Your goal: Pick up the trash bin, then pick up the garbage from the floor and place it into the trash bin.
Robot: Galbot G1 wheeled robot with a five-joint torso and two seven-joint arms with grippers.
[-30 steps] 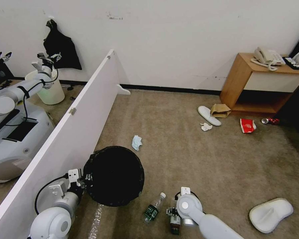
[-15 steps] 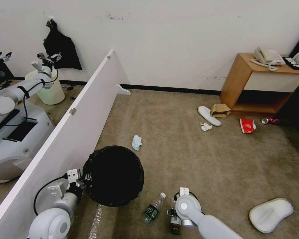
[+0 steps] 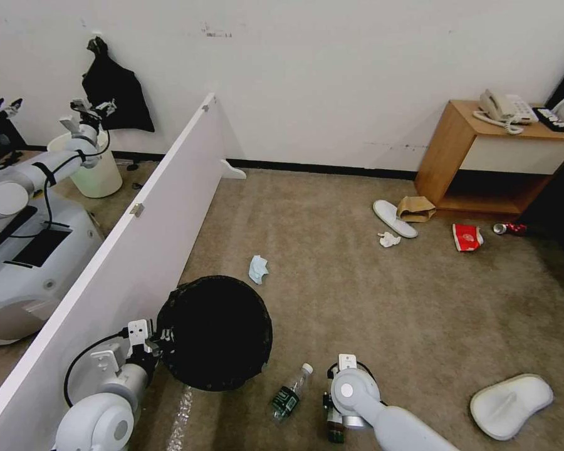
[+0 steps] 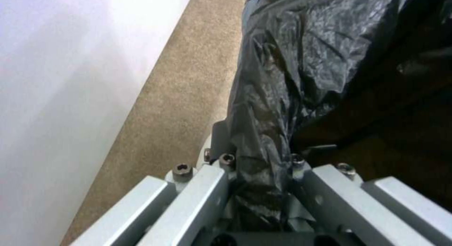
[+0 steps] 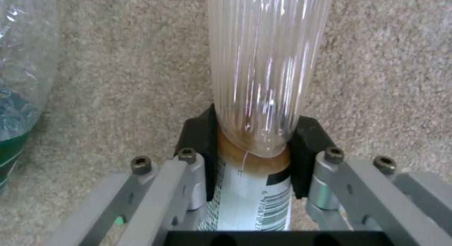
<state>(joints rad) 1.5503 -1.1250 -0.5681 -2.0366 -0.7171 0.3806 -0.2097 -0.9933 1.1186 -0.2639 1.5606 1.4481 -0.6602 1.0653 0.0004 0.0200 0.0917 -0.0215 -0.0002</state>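
Black crinkled plastic lines the small round white trash bin [image 3: 214, 332], which hangs low at the left beside the long white partition board [image 3: 125, 250], its open mouth facing the head camera. The left end effector [image 4: 260, 175] is clenched on the bag-covered rim of the bin, one finger on each side of the folded plastic (the left wrist view shows the film pinched between the grey linkages). Down on the beige carpet [image 3: 370, 294], the right end effector [image 5: 252, 157] is closed around a clear ribbed plastic bottle with a brownish band and a barcoded label [image 5: 259, 80], its black pads [image 5: 200, 147] pressing both sides where the clear body meets the label; in the head view this bottle is mostly hidden under the right wrist. Just beside it to the left lies a second clear bottle with a green label and white cap [image 3: 289, 393], flat on the carpet near the bin. Farther off, a crumpled light-blue tissue [image 3: 257, 269] lies beyond the bin, and well apart toward the wooden side cabinet [image 3: 476, 156] sit a flat white slipper [image 3: 395, 218], a brown paper bag [image 3: 415, 208] touching it, a small white tissue wad [image 3: 388, 238], a red cup [image 3: 467, 237] and a red can [image 3: 511, 228]. Another white slipper [image 3: 511, 404] lies at the near right.
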